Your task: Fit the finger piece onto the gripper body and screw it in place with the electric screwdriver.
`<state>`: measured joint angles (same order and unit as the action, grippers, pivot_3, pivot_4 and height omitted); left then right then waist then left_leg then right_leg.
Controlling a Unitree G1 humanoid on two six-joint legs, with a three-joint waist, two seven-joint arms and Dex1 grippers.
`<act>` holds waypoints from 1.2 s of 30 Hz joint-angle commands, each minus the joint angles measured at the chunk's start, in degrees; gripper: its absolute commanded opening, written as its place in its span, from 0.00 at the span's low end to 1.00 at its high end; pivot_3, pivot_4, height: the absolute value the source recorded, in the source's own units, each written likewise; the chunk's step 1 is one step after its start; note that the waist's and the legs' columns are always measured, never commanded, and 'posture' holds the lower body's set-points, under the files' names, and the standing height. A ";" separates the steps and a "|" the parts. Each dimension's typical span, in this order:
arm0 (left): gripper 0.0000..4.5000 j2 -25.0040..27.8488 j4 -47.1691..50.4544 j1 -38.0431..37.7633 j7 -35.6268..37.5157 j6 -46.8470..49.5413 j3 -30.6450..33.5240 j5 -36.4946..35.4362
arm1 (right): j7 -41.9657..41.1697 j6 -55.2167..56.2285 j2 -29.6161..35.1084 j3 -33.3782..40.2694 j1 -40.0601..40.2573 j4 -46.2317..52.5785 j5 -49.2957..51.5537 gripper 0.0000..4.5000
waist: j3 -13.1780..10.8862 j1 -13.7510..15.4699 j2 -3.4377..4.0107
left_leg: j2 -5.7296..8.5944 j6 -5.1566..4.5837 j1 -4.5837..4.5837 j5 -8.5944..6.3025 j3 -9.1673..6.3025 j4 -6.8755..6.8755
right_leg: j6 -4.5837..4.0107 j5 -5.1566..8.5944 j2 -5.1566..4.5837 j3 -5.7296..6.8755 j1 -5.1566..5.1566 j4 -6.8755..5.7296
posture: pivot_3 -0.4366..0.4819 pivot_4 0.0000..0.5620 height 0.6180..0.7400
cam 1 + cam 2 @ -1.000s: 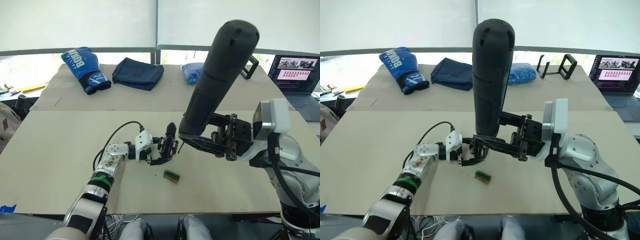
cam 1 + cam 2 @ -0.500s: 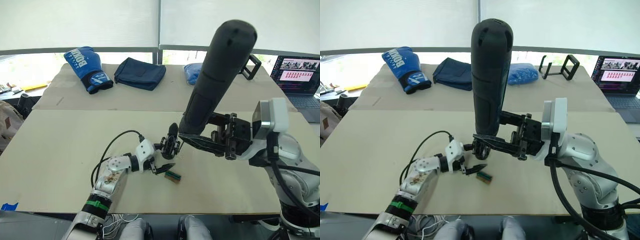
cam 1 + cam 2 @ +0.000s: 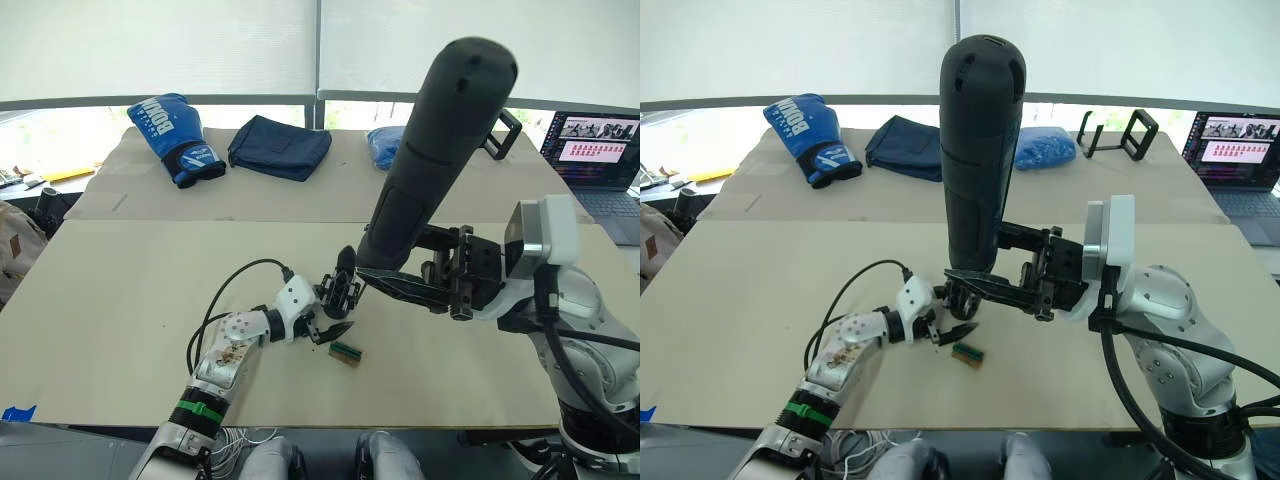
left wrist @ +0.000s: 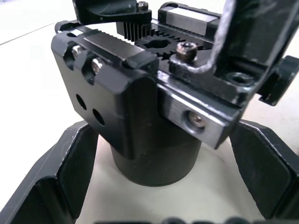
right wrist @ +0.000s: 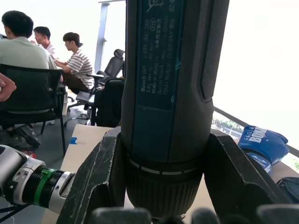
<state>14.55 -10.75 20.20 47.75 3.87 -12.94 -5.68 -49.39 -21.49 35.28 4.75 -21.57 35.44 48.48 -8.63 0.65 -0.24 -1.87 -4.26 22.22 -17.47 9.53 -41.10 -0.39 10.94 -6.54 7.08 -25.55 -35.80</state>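
With your right gripper (image 3: 400,285) jaws clamped on the electric screwdriver (image 3: 432,150), keep its bit square over the gripper body (image 3: 340,290), mid-bench toward the near edge, your left gripper (image 3: 325,320) jaws apart around its base.

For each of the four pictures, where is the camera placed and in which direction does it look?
Left eye view: on the head, looking forward and down at the table; both arms show, the right tool gripping the electric screwdriver.
Right eye view: the head camera's other eye, same scene; left tool around the gripper body.
Left wrist view: looks along its fingers at the gripper body's round base.
Right wrist view: looks along its fingers up the screwdriver; seated people behind.
All views share screwdriver or gripper body.
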 commanded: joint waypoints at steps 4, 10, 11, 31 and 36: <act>0.88 0.95 -0.54 0.24 -0.75 -0.50 0.12 0.67 | 0.37 0.94 -0.41 0.93 -0.91 1.56 0.43 0.43 | 0.00 -0.01 0.00 | 0.00 0.00 0.00 0.00 0.00 0.00 | 0.00 0.00 0.00 0.00 0.00 0.00 | 0.48 0.27 1.00; 0.51 0.95 -0.86 0.14 -1.05 -0.50 -0.06 0.75 | 0.00 1.10 -0.51 0.92 -1.05 1.34 0.37 0.43 | 0.00 0.00 0.00 | 0.00 0.01 -0.01 0.00 0.00 0.01 | 0.00 0.00 0.01 0.00 0.00 -0.01 | 0.48 0.27 1.00; 0.51 0.92 -0.97 0.15 -1.15 -0.54 -0.05 0.78 | -0.02 1.07 -0.56 0.89 -1.18 1.34 0.43 0.43 | 0.00 0.00 0.00 | 0.00 0.01 -0.01 0.00 0.01 0.01 | 0.00 0.00 0.00 0.00 0.00 0.00 | 0.48 0.27 1.00; 0.51 0.38 -7.12 4.30 1.29 -2.11 0.16 -0.26 | 0.33 -1.21 -6.74 -5.96 -13.43 -5.26 -1.67 0.43 | 0.01 0.03 0.01 | 0.00 0.01 -0.16 0.00 -0.01 -0.01 | -0.04 -0.03 -0.06 0.05 0.20 -0.02 | 0.48 0.27 1.00; 0.51 0.48 -7.43 4.35 1.77 -2.17 0.24 -0.41 | -1.10 0.85 -8.33 -8.68 -13.77 -8.12 -6.93 0.43 | 0.01 -0.01 0.01 | 0.00 0.01 -0.16 0.01 0.00 -0.01 | -0.04 -0.03 -0.04 0.04 0.20 -0.02 | 0.48 0.27 1.00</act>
<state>14.85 -17.24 24.39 49.81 1.41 -12.92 -6.18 -50.04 -23.38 27.54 -4.33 -33.41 26.79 42.64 -8.62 0.64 -0.23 -1.87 -4.25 22.06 -17.46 9.53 -41.11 -0.43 10.92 -6.58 7.13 -25.36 -35.82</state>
